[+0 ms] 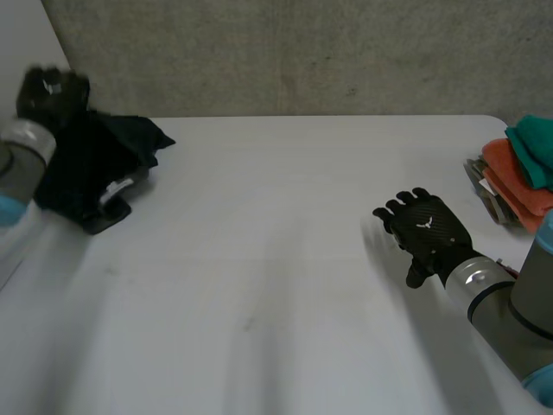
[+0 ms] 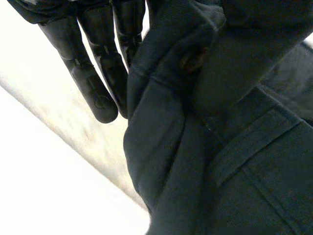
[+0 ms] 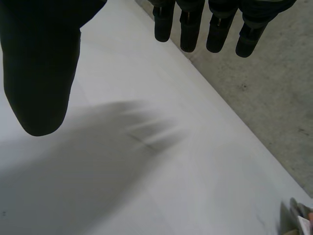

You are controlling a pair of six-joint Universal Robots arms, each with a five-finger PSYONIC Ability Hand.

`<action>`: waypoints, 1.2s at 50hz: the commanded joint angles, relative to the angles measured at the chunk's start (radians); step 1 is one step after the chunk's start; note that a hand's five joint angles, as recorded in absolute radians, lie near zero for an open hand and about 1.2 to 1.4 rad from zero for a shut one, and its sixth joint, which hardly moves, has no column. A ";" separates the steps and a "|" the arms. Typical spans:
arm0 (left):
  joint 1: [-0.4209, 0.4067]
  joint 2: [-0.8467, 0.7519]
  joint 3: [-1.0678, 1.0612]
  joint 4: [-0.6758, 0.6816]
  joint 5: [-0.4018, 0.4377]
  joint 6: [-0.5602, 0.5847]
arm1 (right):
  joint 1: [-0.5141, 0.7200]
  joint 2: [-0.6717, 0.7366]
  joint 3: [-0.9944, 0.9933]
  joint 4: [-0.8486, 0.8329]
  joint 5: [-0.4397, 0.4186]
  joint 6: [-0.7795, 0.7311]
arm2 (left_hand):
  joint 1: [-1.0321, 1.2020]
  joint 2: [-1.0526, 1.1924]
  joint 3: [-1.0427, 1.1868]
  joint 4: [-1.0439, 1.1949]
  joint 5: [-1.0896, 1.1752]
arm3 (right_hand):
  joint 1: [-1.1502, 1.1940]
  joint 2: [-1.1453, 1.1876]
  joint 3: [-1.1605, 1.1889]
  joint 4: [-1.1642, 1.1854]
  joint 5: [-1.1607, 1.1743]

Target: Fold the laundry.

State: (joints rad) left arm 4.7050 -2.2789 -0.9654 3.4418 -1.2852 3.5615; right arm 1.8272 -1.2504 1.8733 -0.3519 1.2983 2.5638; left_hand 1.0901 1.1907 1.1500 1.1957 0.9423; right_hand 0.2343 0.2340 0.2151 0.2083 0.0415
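Hanging from our left hand [image 1: 54, 91], raised at the worktop's [image 1: 285, 285] far left corner, we see a dark garment [image 1: 95, 169]. Its upper part is bunched at the hand and its lower folds rest on the white surface. In our left wrist view the fingers [image 2: 98, 83] run straight along the garment [image 2: 220, 147], pinching a gathered fold that covers the thumb side. A small brown button [image 2: 193, 58] shows on the fold just beside them.

Toward the right, our right hand [image 1: 428, 229] sits low over bare worktop, well apart from the garment. Its fingers are spread and hold nothing. In its own wrist view the fingers [image 3: 188, 29] and thumb stand apart above the white surface.

At the right edge lies a folded stack, a teal cloth [image 1: 536, 147] on top of an orange cloth [image 1: 518, 186].
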 commanded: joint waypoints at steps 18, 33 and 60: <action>-0.693 0.156 -0.288 -0.062 -0.143 -0.504 | -0.132 -0.049 -0.019 0.007 0.071 0.022 | 0.306 0.206 0.246 0.201 0.279 | -0.060 -0.059 -0.041 -0.034 -0.042; -0.550 0.242 -0.314 -0.204 -0.171 -0.303 | -0.102 -0.121 -0.028 0.126 0.148 0.143 | -0.903 -1.004 -0.963 -1.009 -0.930 | -0.060 -0.059 -0.041 -0.034 -0.042; -0.333 -0.044 -0.308 -0.230 0.116 0.200 | 0.307 0.158 -0.148 0.242 0.157 0.447 | 0.306 0.206 0.246 0.200 0.279 | 0.970 0.970 0.989 0.996 0.988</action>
State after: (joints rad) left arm 4.4141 -2.2976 -1.2978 3.2151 -1.1605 3.7668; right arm 2.1062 -1.1493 1.7462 -0.0316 1.3866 3.0247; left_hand 0.7441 0.6931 0.6943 0.6944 0.5234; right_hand 0.5874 0.5896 0.5825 0.5813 0.4020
